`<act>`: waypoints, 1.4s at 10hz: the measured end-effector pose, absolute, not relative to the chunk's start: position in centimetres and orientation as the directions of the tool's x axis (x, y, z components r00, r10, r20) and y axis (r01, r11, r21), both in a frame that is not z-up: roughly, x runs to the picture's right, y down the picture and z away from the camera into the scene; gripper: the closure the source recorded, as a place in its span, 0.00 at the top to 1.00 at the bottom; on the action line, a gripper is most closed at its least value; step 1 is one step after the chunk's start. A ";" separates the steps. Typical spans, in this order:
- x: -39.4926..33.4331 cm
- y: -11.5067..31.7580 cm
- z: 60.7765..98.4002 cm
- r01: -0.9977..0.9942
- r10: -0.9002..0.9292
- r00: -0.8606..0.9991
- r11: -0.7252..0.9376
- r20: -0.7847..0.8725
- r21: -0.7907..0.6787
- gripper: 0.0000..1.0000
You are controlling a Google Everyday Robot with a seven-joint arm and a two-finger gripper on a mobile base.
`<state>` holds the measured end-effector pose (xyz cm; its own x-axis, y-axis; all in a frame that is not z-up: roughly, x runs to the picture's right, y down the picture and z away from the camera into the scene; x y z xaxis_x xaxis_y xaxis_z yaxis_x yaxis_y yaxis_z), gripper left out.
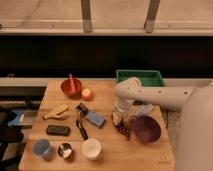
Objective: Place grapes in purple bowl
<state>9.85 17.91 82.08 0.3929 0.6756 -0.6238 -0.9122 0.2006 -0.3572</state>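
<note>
Claw [118, 118] down at grapes [123, 131]; grip state: closing on them.
Wooden counter [125, 156] w/ arm [150, 95] reaching in from right; green bin [140, 74] at back edge; purple bowl [146, 129] front right. Grapes lie on counter just left of bowl, outside it, claw right above their upper end.
</note>
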 end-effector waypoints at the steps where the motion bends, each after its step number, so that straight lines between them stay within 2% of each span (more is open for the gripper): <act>1: 10.0 17.3 81.6 -0.911 0.688 0.390 0.194 -0.612 -0.363 0.01; 8: 11.6 8.1 75.5 -0.916 0.829 0.316 0.140 -0.461 -0.377 0.00; 12: 17.8 2.9 72.2 -0.954 0.903 0.195 0.083 -0.383 -0.289 0.00; 14: 21.6 2.4 71.4 -0.972 0.921 0.109 0.020 -0.373 -0.235 0.00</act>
<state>21.56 2.38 71.41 0.1093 0.9212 -0.3734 -0.9718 0.0200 -0.2351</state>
